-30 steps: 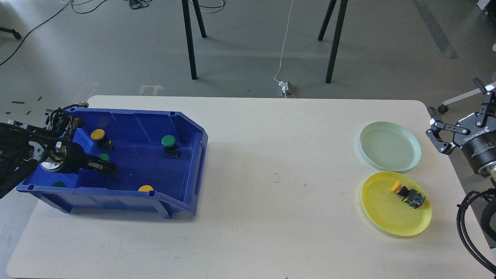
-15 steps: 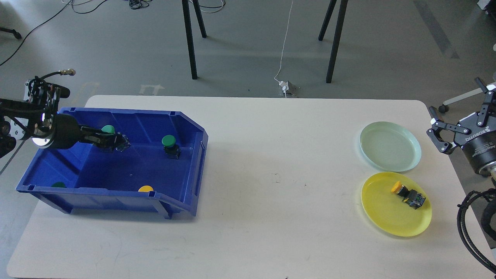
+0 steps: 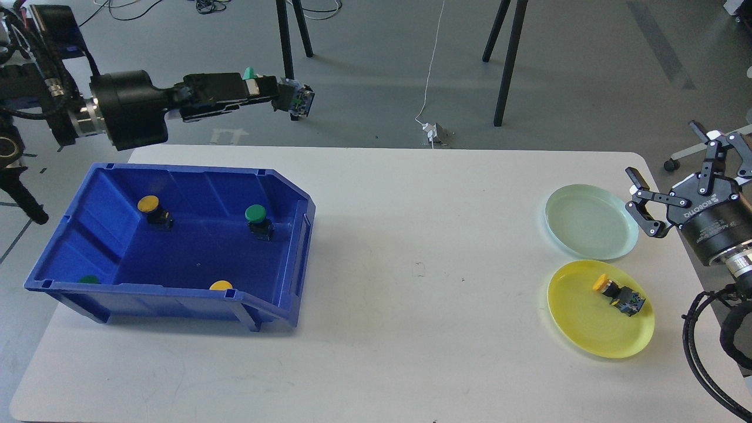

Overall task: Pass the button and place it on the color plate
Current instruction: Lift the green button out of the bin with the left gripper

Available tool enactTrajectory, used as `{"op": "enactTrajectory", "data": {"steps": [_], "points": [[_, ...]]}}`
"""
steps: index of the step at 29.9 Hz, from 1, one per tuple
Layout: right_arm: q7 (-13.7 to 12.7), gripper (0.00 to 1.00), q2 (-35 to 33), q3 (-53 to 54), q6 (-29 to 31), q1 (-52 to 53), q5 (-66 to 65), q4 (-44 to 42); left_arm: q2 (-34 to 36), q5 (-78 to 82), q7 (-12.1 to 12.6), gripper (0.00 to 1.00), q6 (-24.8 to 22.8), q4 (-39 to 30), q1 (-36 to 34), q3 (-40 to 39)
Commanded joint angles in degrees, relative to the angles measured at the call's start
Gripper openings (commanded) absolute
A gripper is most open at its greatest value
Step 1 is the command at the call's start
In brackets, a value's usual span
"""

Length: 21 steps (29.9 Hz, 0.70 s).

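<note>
The left gripper (image 3: 276,94) is clamped on a green button (image 3: 292,97), carried high above the far rim of the blue bin (image 3: 267,308) and pointing toward the plates. It's the carry toward the handover! A second ago that gripper was down inside the bin; now it's up and clear. The right gripper (image 3: 667,191) waits with fingers spread wide and empty, on the side of the pale green plate (image 3: 590,221) away from the bin, edged closer than before. Next, I judge, both arms must meet mid-table, right closing before left releases.
</note>
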Motion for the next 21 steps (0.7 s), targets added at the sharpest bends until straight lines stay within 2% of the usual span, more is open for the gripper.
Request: {"op": "enactTrajectory", "data": {"steps": [1,5,10,21], "points": [[0.1,0.99,0.7,-7.1,0.2,4.6,-2.2,0.5,-10.3,-4.4,0.0,0.05,0.0,4.0,0.8,0.2],[0.6,0.99,2.5,-16.5,0.2,12.9,-2.2,0.4,-17.2,-4.7,0.0,0.05,0.0,11.9,3.6,0.1],[1.3,0.99,7.7,-24.2,0.1,21.8,-1.6,-1.5,-17.9,-4.8,0.0,0.05,0.0,12.4,3.6,0.0],[1.4,0.99,23.6,-33.4,0.4,35.1,-1.0,-13.9,-18.3,-4.9,0.0,0.05,0.0,12.6,3.5,0.1]]}}
